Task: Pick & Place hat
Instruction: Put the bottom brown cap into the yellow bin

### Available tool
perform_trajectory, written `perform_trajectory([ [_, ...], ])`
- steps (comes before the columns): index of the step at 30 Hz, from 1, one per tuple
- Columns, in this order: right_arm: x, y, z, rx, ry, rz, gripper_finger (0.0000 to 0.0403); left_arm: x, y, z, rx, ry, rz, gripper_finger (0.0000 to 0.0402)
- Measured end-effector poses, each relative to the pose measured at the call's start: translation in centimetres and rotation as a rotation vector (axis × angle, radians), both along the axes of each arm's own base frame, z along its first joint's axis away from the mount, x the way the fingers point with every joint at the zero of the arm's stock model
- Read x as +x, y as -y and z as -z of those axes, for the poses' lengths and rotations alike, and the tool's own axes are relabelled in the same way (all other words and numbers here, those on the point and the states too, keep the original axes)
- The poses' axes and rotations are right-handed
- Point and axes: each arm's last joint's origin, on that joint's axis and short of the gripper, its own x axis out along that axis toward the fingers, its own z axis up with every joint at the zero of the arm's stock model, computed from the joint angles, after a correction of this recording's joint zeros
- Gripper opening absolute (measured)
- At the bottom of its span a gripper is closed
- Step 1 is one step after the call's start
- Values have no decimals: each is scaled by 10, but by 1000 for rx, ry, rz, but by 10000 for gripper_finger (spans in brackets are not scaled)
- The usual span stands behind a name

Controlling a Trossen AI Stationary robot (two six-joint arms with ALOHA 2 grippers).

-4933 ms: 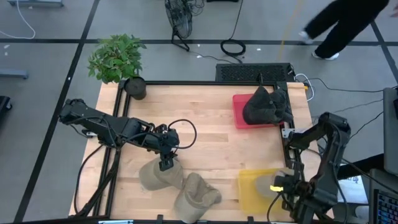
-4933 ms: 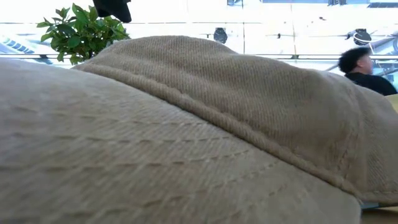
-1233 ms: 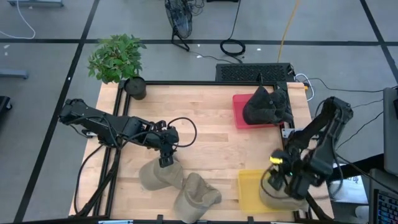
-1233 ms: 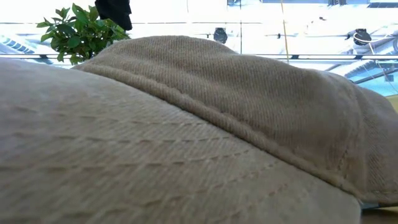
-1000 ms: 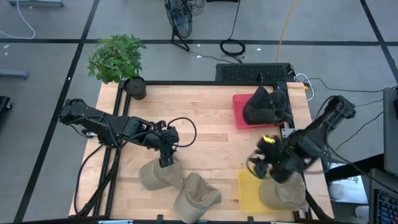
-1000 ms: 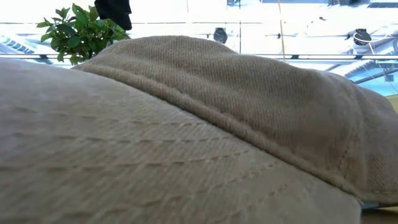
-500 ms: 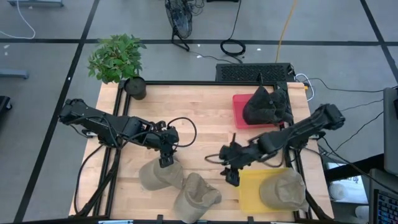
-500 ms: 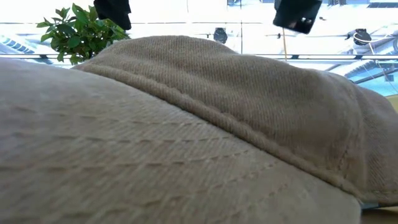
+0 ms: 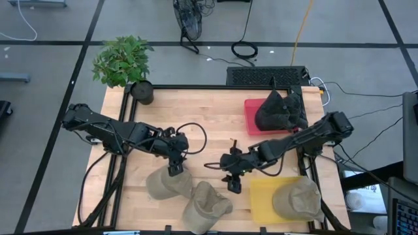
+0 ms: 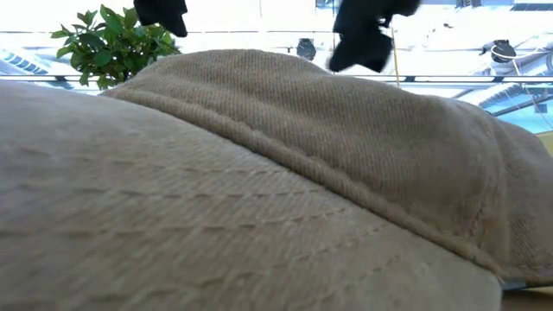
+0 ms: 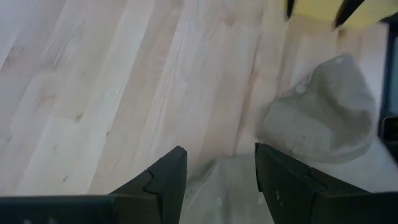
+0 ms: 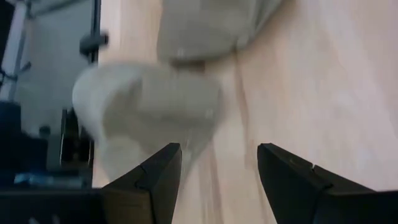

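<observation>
Tan fabric of a hat (image 10: 259, 190) fills the low view, hiding the table. From above, the left gripper (image 9: 174, 171), jaws spread, hovers over one tan hat (image 9: 166, 185); the right gripper (image 9: 234, 185), also spread, hangs beside another (image 9: 206, 205). A third hat (image 9: 297, 198) lies in the yellow tray (image 9: 261, 196).

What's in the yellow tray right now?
One tan hat lies in the yellow tray, filling its right side; the left part is bare. Anything beneath the hat is hidden. The right claw hangs open left of the tray, over the table.

Overhead, wrists; low view seemingly hat-blocked (image 10: 276, 190).
</observation>
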Motion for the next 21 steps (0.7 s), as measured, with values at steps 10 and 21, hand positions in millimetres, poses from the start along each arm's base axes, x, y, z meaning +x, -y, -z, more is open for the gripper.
perform_trajectory([
  [10,29,23,-26,86,334,105,196,5,3,-4,-71,55,7,188],
  [21,12,-7,-16,52,205,-61,196,6,15,-7,-120,92,98,188],
])
